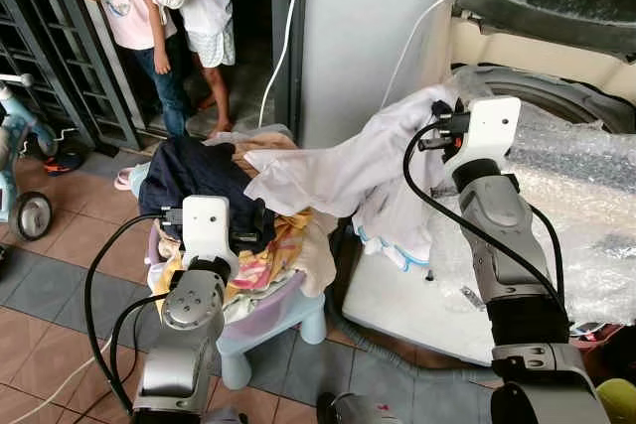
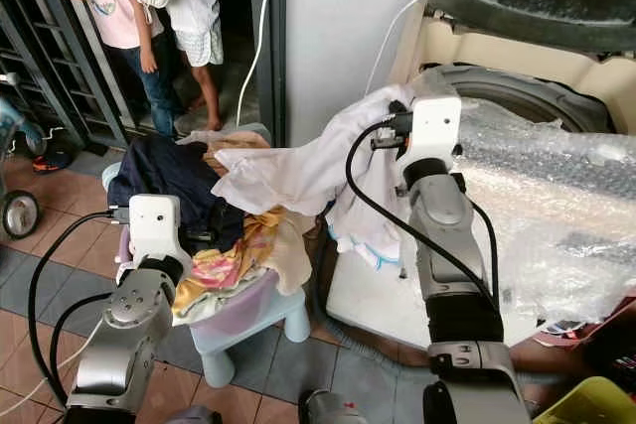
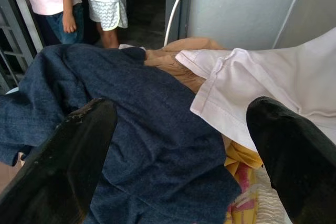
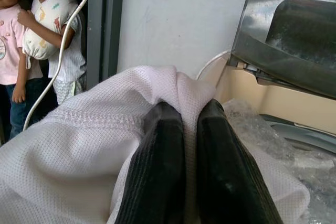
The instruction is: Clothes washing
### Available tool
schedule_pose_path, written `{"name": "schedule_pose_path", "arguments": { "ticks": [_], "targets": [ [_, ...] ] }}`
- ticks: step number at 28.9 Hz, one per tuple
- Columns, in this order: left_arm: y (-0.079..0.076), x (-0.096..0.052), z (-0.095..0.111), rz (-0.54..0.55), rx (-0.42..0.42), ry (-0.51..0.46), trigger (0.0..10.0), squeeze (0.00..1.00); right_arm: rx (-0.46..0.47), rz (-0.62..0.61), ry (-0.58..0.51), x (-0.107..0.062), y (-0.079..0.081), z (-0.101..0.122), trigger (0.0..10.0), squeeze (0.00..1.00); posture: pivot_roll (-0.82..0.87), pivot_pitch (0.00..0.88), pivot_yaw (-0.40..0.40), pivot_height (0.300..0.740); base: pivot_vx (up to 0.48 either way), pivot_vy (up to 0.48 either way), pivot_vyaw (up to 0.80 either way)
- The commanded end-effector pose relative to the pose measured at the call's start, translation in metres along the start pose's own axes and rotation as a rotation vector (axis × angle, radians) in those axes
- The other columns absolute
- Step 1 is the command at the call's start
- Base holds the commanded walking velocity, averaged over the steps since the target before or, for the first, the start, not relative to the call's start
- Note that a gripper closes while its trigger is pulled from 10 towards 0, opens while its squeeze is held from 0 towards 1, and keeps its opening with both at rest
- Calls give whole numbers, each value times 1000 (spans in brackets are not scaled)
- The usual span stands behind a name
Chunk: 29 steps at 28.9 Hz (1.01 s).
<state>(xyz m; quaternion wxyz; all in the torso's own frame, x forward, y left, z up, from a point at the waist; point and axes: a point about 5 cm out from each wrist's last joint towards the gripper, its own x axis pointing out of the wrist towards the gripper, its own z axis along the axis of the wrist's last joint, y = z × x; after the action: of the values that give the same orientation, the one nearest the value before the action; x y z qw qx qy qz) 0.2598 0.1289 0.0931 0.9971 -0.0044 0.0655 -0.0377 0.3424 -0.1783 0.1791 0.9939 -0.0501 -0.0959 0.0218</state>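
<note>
The white shirt (image 1: 338,171) hangs in the middle of the frame, stretched from the heap of clothes in the basket (image 1: 283,315) up to the washing machine (image 1: 556,96) at upper right. The right gripper (image 4: 190,129) pinches it tight (fingers squeezed together on the cloth). At lower left, the left gripper (image 3: 184,156) hovers wide open over the dark blue clothes (image 3: 131,129), and two children (image 1: 164,7) stand in the doorway at upper left.

**Even daylight, sharp frames, dark doorway**

You have soft, bright daylight on the grey wall (image 1: 378,27) and the white garment (image 1: 338,171). Beside the wall, the doorway (image 1: 253,7) falls into deep shadow. The bubble wrap (image 1: 576,176) right of the garment glints brightly. In your wrist views the black fingers (image 3: 63,166) loom large and slightly soft; nothing is motion-blurred.
</note>
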Motion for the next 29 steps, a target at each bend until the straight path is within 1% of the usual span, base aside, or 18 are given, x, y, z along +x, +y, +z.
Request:
{"name": "schedule_pose_path", "arguments": {
  "ticks": [1,8,14,16,17,21,22,25,27,29],
  "targets": [
    [-1,1,1,-13,4,-8,10000,0,-5,-29,-60,6,-5,12,10000,0,31,0,-25,740,0,-386,0],
    [-2,1,0,-22,1,-4,10000,0,-15,-21,-63,5,-1,10,10000,0,30,0,-21,740,0,-413,0],
    [-2,1,0,-26,2,-3,10000,0,-20,-24,-76,8,-1,11,10000,0,30,0,-22,740,0,-439,0],
    [-2,1,0,-23,-1,-3,10000,0,-65,-11,-96,10,-3,15,10000,0,32,0,-24,740,0,-429,0],
    [-1,1,0,-18,-2,-4,10000,0,-128,7,-123,13,-7,21,10000,0,36,0,-26,740,0,-420,0],
    [0,3,2,-5,4,-10,10000,0,-152,23,-126,17,-12,24,10000,0,38,0,-28,740,0,-397,0],
    [1,4,5,-1,10,-23,10000,0,-174,26,-128,21,-18,27,10000,0,41,0,-29,740,0,0,0],
    [2,7,10,2,-4,-42,10000,0,-176,22,-128,26,-25,33,10000,0,46,0,-33,740,0,0,0],
    [3,8,18,-13,-12,-63,10000,0,-176,21,-142,30,-25,39,10000,0,48,0,-35,740,0,0,0],
    [5,8,21,2,-23,-77,10000,0,-156,21,-152,31,-22,41,10000,0,46,0,-35,740,0,0,0]
  ]
}}
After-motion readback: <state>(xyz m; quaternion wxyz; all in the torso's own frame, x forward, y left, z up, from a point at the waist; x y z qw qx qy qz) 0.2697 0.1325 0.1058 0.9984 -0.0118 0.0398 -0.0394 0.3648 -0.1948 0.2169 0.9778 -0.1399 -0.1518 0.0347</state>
